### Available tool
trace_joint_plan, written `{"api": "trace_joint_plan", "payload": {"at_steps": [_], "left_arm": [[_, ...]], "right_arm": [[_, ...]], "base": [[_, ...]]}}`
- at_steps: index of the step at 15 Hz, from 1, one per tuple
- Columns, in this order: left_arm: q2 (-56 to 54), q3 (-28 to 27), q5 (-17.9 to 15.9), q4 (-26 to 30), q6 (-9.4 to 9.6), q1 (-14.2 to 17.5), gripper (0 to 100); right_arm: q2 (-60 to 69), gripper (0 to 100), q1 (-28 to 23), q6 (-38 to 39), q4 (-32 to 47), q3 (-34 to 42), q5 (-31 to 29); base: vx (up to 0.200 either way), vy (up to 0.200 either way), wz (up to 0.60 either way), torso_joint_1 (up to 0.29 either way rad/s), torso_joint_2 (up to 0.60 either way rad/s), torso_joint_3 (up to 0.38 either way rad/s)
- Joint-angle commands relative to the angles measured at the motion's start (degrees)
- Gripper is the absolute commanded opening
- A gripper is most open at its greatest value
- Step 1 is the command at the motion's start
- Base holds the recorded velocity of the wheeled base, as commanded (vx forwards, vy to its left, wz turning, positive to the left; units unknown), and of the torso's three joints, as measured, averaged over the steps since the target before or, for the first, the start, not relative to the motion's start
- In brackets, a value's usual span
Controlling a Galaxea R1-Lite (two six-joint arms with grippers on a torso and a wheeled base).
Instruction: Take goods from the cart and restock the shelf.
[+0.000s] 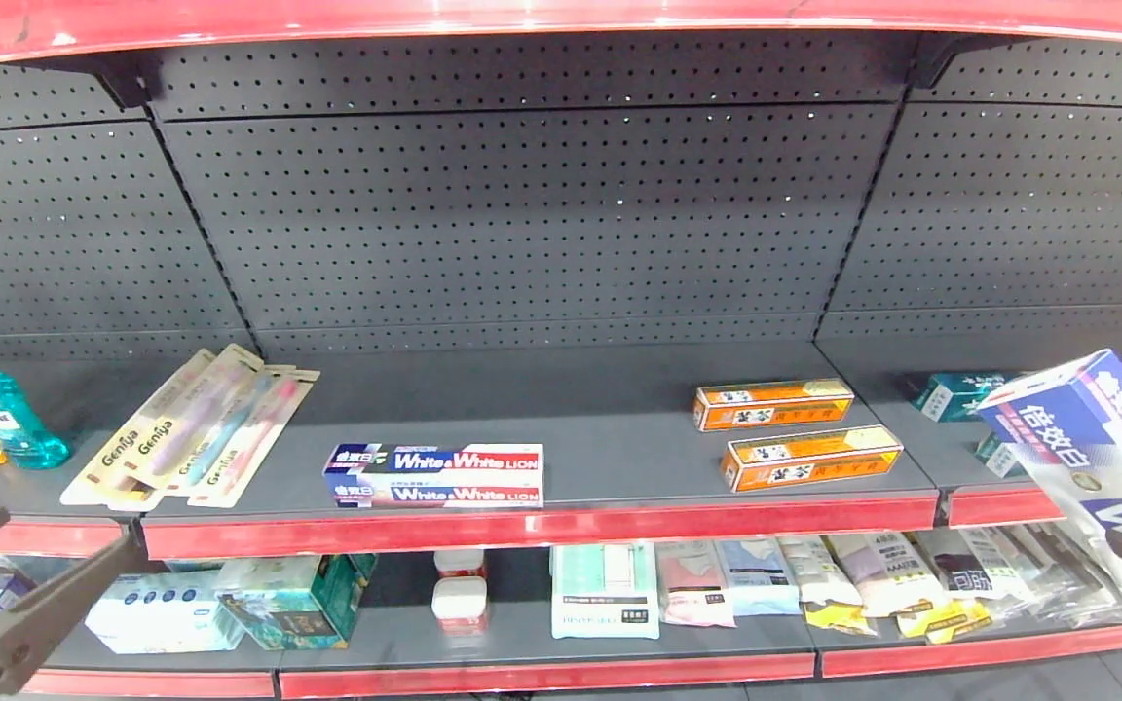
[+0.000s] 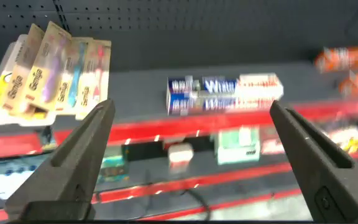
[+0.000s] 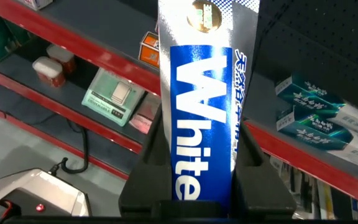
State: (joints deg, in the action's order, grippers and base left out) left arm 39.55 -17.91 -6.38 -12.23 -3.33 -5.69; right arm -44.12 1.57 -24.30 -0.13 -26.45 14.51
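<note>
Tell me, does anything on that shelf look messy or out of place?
The toothbrush packs lie fanned out and slanted, overlapping one another, while the white toothpaste boxes sit square to the shelf edge. Nothing looks spilled or damaged.

A shop. Dark grey perforated-back metal shelf with red front rails [image 1: 542,526], stocked with goods: on its upper board blue-and-red cardboard toothpaste boxes [image 1: 434,475], orange cardboard cartons [image 1: 809,458], carded plastic toothbrushes [image 1: 191,428], teal and amber mouthwash bottles [image 1: 6,414]; on its lower board soft wrapped toiletry packs [image 1: 717,579].
</note>
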Motion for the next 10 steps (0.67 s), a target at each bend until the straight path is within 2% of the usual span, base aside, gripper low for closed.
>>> {"api": "trace_joint_plan", "payload": {"at_steps": [1,3,7,10], "left_arm": [[-9.7,0.9,-0.9,4.1,2.27,0.0,100],[-11.8,1.1,-1.0,6.8,4.38,0.0,100],[-12.1,1.0,-1.0,7.6,7.37,0.0,100],[-12.6,1.1,-1.0,7.7,7.55,0.0,100]], "right_arm": [[-0.5,0,0.0,-0.2,0.0,0.5,0.3],[-0.9,0,0.0,-0.5,0.0,0.5,0.3],[-0.9,0,0.0,-0.4,0.0,0.7,0.3],[-0.9,0,0.0,-0.3,0.0,0.8,0.3]], "base": [[0.000,0.000,0.00,0.000,0.00,0.000],[0.000,0.000,0.00,0.000,0.00,0.000],[0.000,0.000,0.60,0.002,0.00,0.007],[0.000,0.000,0.60,0.002,0.00,0.006]]}}
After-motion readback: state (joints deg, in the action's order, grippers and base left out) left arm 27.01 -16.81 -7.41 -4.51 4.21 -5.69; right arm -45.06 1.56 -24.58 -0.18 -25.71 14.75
